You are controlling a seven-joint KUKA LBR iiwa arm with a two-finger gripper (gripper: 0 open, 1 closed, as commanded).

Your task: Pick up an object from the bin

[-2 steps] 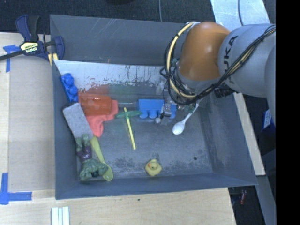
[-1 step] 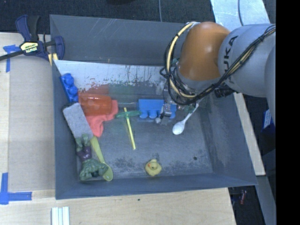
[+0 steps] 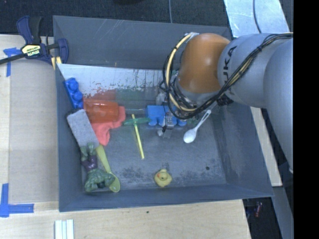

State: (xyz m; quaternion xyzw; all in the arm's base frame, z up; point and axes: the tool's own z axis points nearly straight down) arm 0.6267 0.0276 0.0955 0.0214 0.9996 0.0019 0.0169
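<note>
Low over the floor of the bin (image 3: 199, 158), near its middle: the gripper (image 3: 167, 128). Comes in from the right at the end of the grey arm (image 3: 264, 68), beneath an orange domed cover (image 3: 202, 63) and a bundle of looped cables (image 3: 172, 88). How far open: cannot tell, with the tip tucked under cover and cables. Whether anything is held: cannot tell either.

Right against the gripper's left side, perhaps touching: a blue blocky plastic piece (image 3: 155, 114). Lies flat on the floor at about the bin's centre, nearer to the tool than anything else.

Just to the gripper's right, a white spoon (image 3: 195, 129). Rests with its bowl toward the front and its handle slanting up to the right, under the cables.

Left of the blue piece, a thin green stick (image 3: 135, 121), lying crosswise, one end at or almost at the blue. Across it, a thin yellow stick (image 3: 138, 143), running on toward the front wall.

Further left, a translucent red cup (image 3: 102, 109) on its side, with a pink soft-looking scrap (image 3: 103, 131) just below it and touching. Beside those, along the left wall, a flat grey block (image 3: 79, 126), set aslant. Behind it, toward the back-left corner, a small knobbly blue toy (image 3: 73, 92).

In the front-left corner, a little heap: something purple (image 3: 89, 159), a green figure (image 3: 97, 180), and a long yellow-green piece (image 3: 105, 163) lying alongside them.

Well apart from all that, near the front wall and roughly in line with the gripper, a small yellow lump (image 3: 162, 178), alone on the floor.
</note>
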